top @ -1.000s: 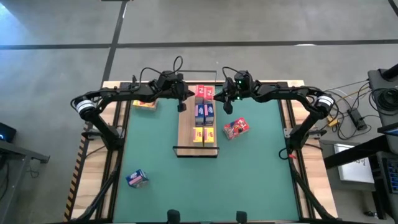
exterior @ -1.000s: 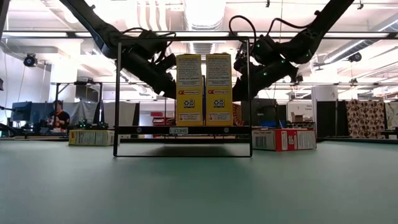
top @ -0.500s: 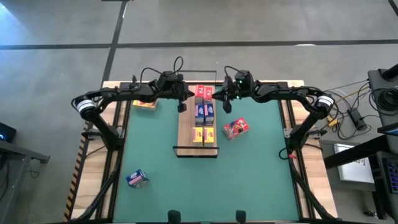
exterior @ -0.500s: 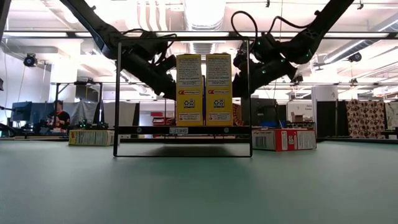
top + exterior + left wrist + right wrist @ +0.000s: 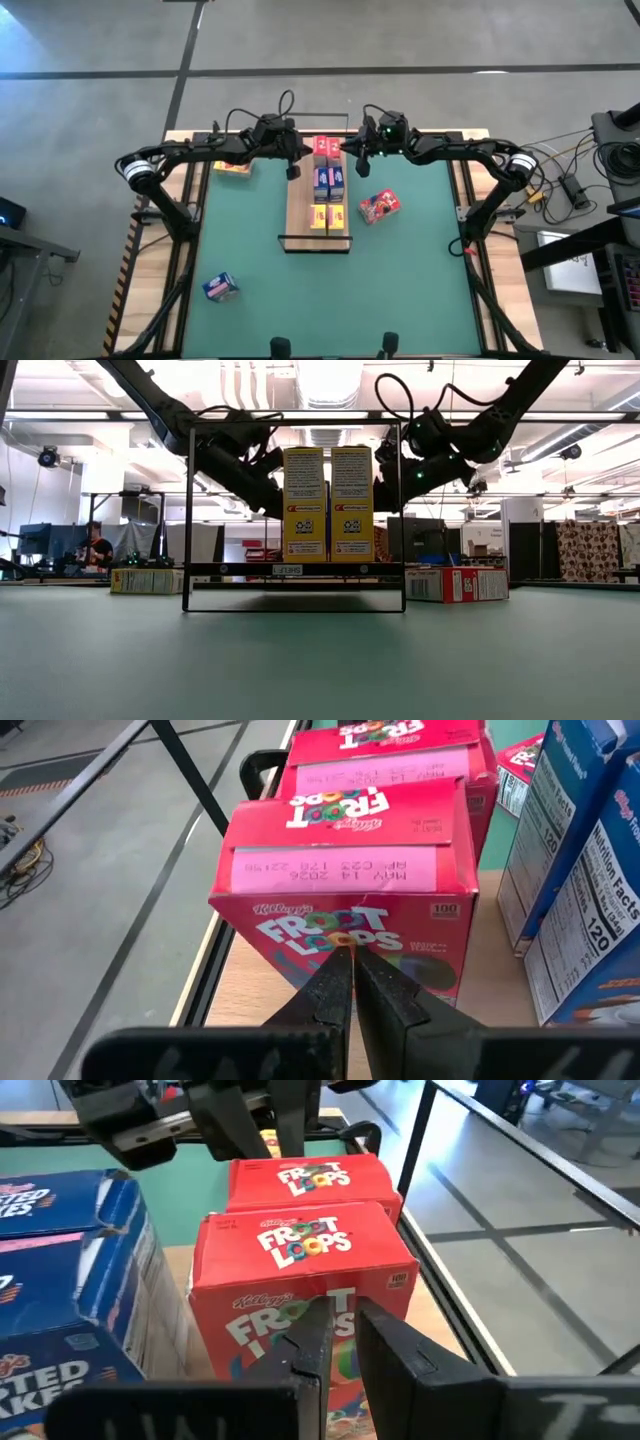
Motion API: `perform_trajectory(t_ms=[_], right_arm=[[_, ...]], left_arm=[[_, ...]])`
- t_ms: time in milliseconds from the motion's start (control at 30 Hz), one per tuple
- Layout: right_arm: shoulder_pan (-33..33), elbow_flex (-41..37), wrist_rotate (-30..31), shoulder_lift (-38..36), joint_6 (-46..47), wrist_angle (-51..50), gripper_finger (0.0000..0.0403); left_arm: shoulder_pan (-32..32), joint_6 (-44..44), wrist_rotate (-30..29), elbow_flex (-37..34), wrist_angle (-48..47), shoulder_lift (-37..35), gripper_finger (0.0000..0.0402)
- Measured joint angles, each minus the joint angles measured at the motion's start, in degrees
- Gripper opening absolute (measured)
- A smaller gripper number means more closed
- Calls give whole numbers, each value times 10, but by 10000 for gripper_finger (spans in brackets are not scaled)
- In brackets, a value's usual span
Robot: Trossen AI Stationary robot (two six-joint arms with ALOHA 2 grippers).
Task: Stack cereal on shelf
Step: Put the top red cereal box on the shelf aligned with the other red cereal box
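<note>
The shelf (image 5: 298,205), a light-wood board with a black wire frame (image 5: 190,510), lies mid-table. Cereal boxes stand upright on it in pairs: two red (image 5: 322,148) at the far end, blue (image 5: 330,182) in the middle, yellow (image 5: 328,215) nearest. My left gripper (image 5: 351,960) is shut at the left red box (image 5: 345,870). My right gripper (image 5: 345,1315), fingers almost together with nothing between them, stands at the right red box (image 5: 300,1250). Both come in slanting slightly downward. My left gripper's shut fingertips (image 5: 335,970) rest against the lower middle of the left red box's broad printed face (image 5: 300,935), coming from the table's left. The box stands upright on the board. My right gripper's fingertips (image 5: 318,1320) stand at the right red box's printed face (image 5: 260,1325), coming from the right; I cannot tell whether they touch it.
A red box (image 5: 379,206) lies flat on the green mat to the right of the shelf. A yellow box (image 5: 232,167) lies at the far left and a blue one (image 5: 220,288) near the front left. The wire frame rises at both ends of the board.
My right gripper has tipped up a little, closer to level, beside the red boxes. The boxes and my left gripper have stayed where they were.
</note>
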Motion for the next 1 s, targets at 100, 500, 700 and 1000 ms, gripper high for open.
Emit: perform_trajectory(t_ms=[100, 500, 700, 1000], right_arm=[[0, 0, 19, 0, -5, 4, 38], [1, 1, 43, -54, -8, -64, 38], [13, -1, 38, -75, -8, -99, 38], [24, -7, 43, -98, 0, -114, 38]], left_arm=[[0, -3, 0, 0, 5, 0, 0], [0, -3, 0, 0, 7, 0, 0], [0, -3, 0, 0, 8, 0, 0], [0, -3, 0, -1, -17, -20, 0]])
